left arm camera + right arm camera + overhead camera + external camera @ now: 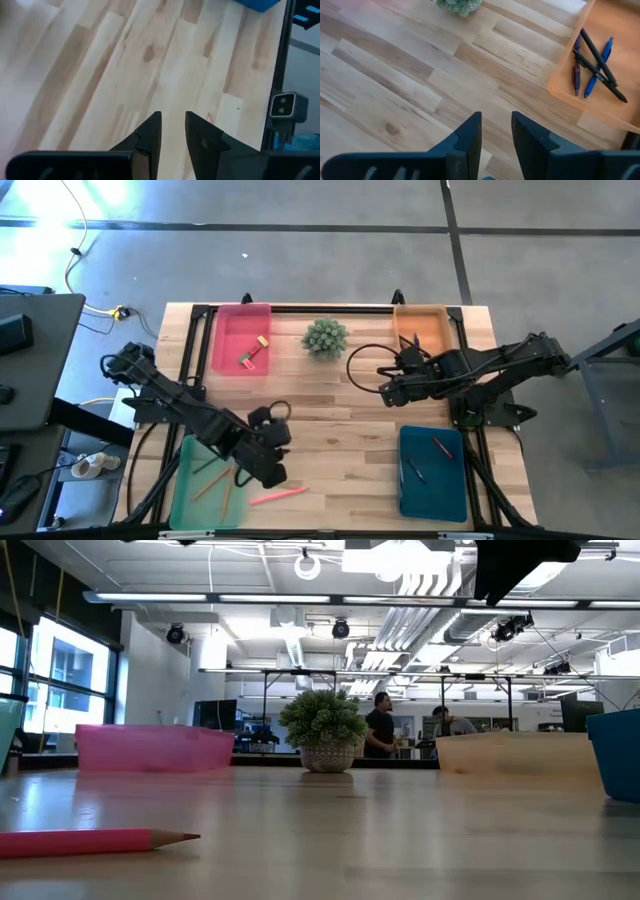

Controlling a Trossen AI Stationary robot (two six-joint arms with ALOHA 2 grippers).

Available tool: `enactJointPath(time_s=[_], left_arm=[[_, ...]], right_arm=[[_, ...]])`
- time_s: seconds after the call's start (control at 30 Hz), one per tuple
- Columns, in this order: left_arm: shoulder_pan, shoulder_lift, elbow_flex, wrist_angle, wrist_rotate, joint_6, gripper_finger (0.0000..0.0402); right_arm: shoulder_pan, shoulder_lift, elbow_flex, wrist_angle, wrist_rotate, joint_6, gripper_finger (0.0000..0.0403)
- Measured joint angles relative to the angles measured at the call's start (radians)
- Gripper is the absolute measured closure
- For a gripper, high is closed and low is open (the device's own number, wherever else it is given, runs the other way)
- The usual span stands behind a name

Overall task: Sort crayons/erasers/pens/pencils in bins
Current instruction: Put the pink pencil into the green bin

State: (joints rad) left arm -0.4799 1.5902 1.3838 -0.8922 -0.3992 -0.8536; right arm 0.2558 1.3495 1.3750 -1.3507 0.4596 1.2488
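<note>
A pink-red pencil [278,496] lies flat on the table near the front edge; the low view shows it too [95,841]. My left gripper [277,473] hovers just beyond it, beside the light green bin [190,495], which holds orange pencils [212,481]; its fingers [173,131] stand a little apart and empty. My right gripper [384,390] is over the table by the orange bin [437,313], narrowly open and empty [496,131]. That bin holds black, blue and purple pens [596,59]. The pink bin [232,320] holds erasers [252,355]. The teal-blue bin [450,480] holds two crayons [441,446].
A small potted plant [325,337] stands at the far middle between the pink and orange bins, also seen in the low view [325,730]. Black cables loop from both arms over the table. Bare wood lies in the table's middle. People stand in the room far behind.
</note>
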Motion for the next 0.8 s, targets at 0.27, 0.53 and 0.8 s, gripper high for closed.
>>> enactJointPath(time_s=[0.27, 0.53, 0.8], left_arm=[[-0.041, 0.142, 0.000, 0.087, 0.025, -0.016, 0.0328], [-0.038, 0.268, 0.000, 0.306, 0.158, -0.017, 0.0328], [-0.012, 0.335, 0.000, 0.347, 0.204, 0.016, 0.0292]], right_arm=[[0.000, 0.000, 0.000, 0.001, 0.002, -0.011, 0.0304], [0.000, 0.000, 0.000, 0.004, 0.017, -0.018, 0.0304], [0.000, 0.000, 0.000, 0.008, 0.018, -0.018, 0.0304]])
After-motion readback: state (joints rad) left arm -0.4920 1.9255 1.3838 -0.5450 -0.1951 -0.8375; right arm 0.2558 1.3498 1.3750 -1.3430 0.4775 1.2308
